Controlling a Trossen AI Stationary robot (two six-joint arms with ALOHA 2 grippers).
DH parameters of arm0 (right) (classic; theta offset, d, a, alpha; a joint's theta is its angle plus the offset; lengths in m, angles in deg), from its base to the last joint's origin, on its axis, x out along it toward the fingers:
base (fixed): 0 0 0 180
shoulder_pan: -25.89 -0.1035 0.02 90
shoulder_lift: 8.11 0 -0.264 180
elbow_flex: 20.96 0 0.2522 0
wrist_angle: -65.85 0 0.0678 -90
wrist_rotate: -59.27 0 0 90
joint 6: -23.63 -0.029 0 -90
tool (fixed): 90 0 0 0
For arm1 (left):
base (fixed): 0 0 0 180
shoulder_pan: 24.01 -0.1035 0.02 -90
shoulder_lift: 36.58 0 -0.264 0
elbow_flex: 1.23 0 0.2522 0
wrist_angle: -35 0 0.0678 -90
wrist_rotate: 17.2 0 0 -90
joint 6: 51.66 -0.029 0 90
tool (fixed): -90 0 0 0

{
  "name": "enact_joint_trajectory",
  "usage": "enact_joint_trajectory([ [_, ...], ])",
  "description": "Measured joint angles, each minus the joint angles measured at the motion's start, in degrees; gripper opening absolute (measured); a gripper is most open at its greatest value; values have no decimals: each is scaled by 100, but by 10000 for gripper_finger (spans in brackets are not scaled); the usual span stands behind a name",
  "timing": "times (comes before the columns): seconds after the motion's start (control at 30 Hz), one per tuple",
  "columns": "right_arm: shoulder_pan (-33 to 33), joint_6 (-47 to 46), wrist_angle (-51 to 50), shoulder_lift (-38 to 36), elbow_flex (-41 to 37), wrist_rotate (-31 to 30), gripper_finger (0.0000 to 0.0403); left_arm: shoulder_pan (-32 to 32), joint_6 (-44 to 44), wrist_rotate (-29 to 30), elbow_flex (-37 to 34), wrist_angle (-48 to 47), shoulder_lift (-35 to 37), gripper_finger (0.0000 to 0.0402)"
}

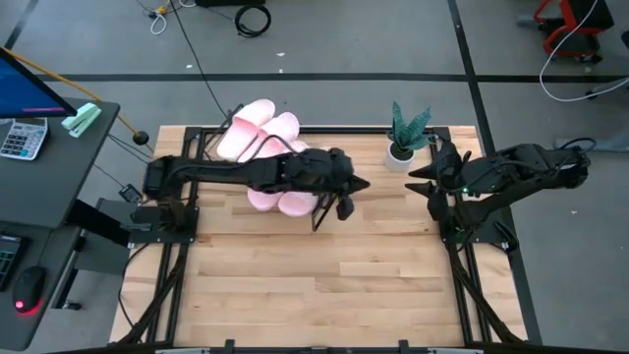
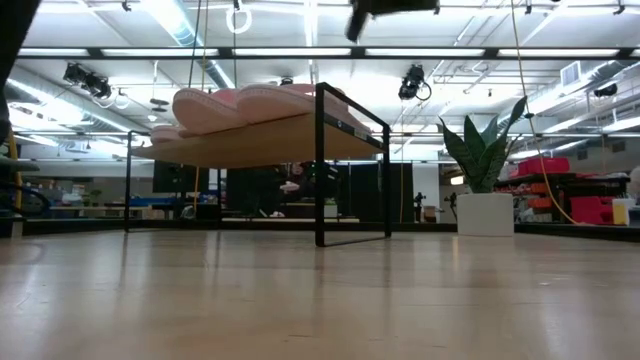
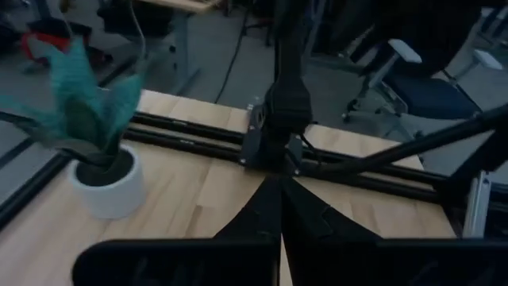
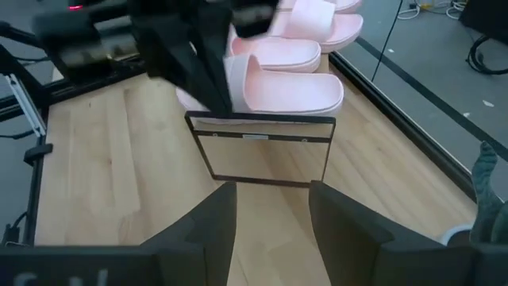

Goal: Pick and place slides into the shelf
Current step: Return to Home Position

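Note:
Several pale pink slides (image 1: 263, 130) lie on the plank top of the shelf (image 2: 270, 138), at the table's far middle; the low view shows their soles resting on the plank (image 2: 240, 105). The right wrist view shows the shelf's black wire end frame (image 4: 262, 119) with slides (image 4: 282, 87) behind it. My left arm reaches across above the slides; its gripper (image 1: 360, 184) is just past the shelf's right end, shut and holding nothing, fingertips together (image 3: 279, 218). My right gripper (image 1: 425, 179) waits at the table's right, open and empty (image 4: 270, 214), facing the shelf.
A potted plant in a white pot (image 1: 403, 140) stands at the far right, between the two grippers (image 3: 101, 171). The near half of the wooden tabletop (image 1: 314, 285) is bare. A dark desk with a calculator (image 1: 22, 138) stands off the table's left.

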State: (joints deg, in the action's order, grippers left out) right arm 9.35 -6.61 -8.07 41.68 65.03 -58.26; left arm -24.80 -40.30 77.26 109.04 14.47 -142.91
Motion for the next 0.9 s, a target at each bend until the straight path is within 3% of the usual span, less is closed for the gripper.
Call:
enact_joint_trajectory([
  [0.2,0,236,58,-29,0,104,158,87,-21,300,-1176,-11,1126,3],
  [0.43,0,323,103,-62,0,271,115,59,82,598,-3246,633,2833,3],
  [0.7,0,-259,101,-71,0,-74,12,-259,112,588,-5332,961,5117,3],
  [0.9,1,-851,92,-69,0,-547,12,-447,27,355,-6253,959,6764,3],
])
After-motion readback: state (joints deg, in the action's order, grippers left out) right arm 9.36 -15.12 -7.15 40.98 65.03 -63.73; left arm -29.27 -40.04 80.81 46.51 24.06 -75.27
